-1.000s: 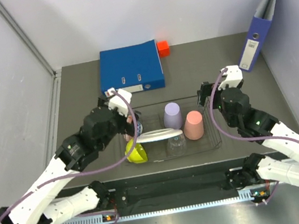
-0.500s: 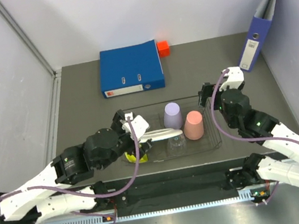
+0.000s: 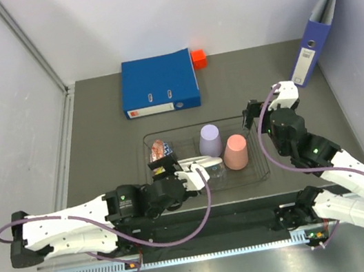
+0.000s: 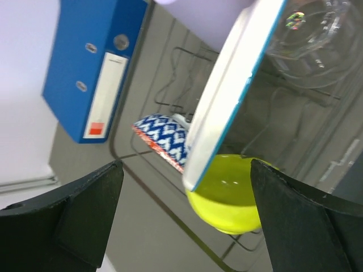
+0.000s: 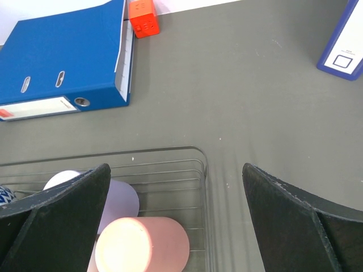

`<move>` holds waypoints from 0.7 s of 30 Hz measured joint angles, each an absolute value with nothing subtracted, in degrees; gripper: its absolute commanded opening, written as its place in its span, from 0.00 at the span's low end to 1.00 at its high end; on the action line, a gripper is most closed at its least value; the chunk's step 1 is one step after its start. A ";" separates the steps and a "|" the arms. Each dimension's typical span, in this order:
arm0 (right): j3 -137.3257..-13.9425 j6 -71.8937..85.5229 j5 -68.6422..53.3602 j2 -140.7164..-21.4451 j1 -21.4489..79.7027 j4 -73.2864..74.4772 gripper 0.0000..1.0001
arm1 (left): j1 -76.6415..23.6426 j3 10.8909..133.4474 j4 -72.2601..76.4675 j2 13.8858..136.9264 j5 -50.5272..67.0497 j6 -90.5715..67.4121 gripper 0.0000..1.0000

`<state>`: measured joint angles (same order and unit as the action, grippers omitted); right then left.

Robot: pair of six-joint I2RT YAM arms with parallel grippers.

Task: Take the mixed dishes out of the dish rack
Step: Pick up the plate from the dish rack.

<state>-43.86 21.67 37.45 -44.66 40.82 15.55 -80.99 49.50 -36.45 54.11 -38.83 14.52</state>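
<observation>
Top external: dish rack (image 3: 182,136) on grey table (image 3: 242,77); pale walls (image 3: 182,10) around.

You're seeing the dish rack (image 3: 260,165) holding a white plate (image 4: 232,90) standing on edge, lime-yellow bowl (image 4: 227,195), patterned bowl (image 3: 162,148), clear tumbler (image 4: 317,39), lilac cup (image 3: 209,140) and salmon-pink cup (image 3: 235,152).

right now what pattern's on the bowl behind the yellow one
The bowl: blue and white zigzags, left wrist view.

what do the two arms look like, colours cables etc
Both the left arm and the right arm have white tubular links joined by chunky black joint housings. A thin lilac cable loops loosely along each. The jaws are dark, matt, wedge-shaped blocks. No sleeves or readable markings show.
</observation>
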 measured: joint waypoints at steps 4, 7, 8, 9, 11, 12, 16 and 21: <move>-43.51 21.69 37.39 -44.69 40.82 14.90 1.00 | -80.73 45.71 -30.46 50.92 -41.82 18.33 0.93; -43.13 21.69 37.32 -44.95 40.82 14.33 1.00 | -80.36 44.05 -26.92 49.04 -43.09 20.91 0.83; -43.05 21.69 37.30 -45.04 40.82 14.33 1.00 | -80.29 43.59 -25.69 48.84 -43.44 21.65 0.78; -42.81 21.69 37.23 -45.19 40.82 14.13 1.00 | -80.29 43.16 -24.58 48.77 -43.55 22.35 0.71; -42.52 21.69 37.19 -45.41 40.82 14.11 1.00 | -80.29 42.15 -23.00 48.90 -43.35 23.38 0.70; -42.39 21.69 37.17 -45.43 40.82 14.00 1.00 | -80.29 41.74 -22.50 49.10 -43.31 23.94 0.71; -42.30 21.69 37.12 -45.54 40.82 13.98 1.00 | -80.27 40.93 -21.32 49.76 -42.15 25.23 0.72; -42.26 21.69 37.06 -45.58 40.82 13.39 1.00 | -80.25 40.45 -19.66 49.76 -40.36 25.71 0.70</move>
